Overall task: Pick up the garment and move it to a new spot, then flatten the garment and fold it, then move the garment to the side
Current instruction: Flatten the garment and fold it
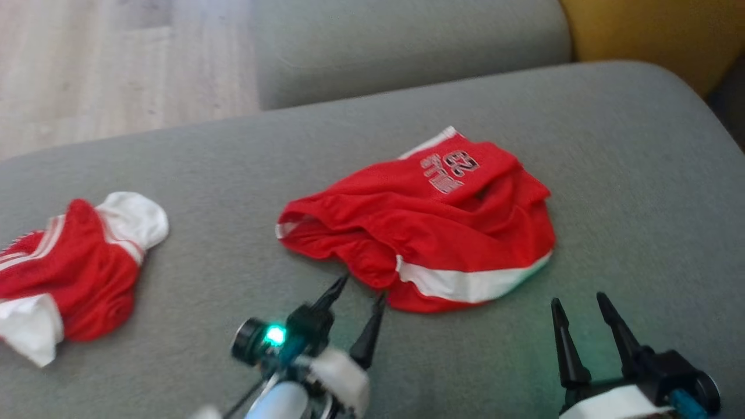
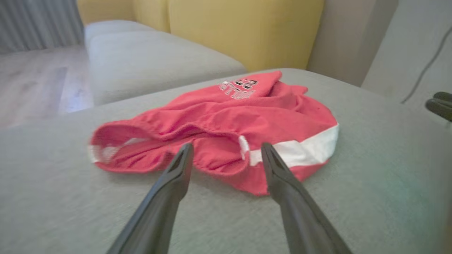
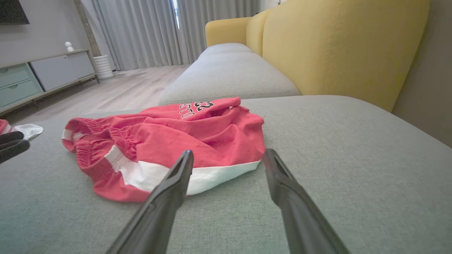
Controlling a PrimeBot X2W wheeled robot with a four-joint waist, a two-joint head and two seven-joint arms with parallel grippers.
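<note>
Soft, even daylight, brightest through the curtains (image 3: 148, 31) in the sharp right wrist view; head and left wrist views are smeared with blur (edges soft throughout); a green lamp (image 1: 275, 335) glows, tinting the grey cushion (image 1: 640, 192); shadows faint and soft

Left claw (image 1: 362, 287), right claw (image 1: 578, 298): black tapered fingers (image 1: 566, 343), white wrists (image 1: 611, 404).
</note>
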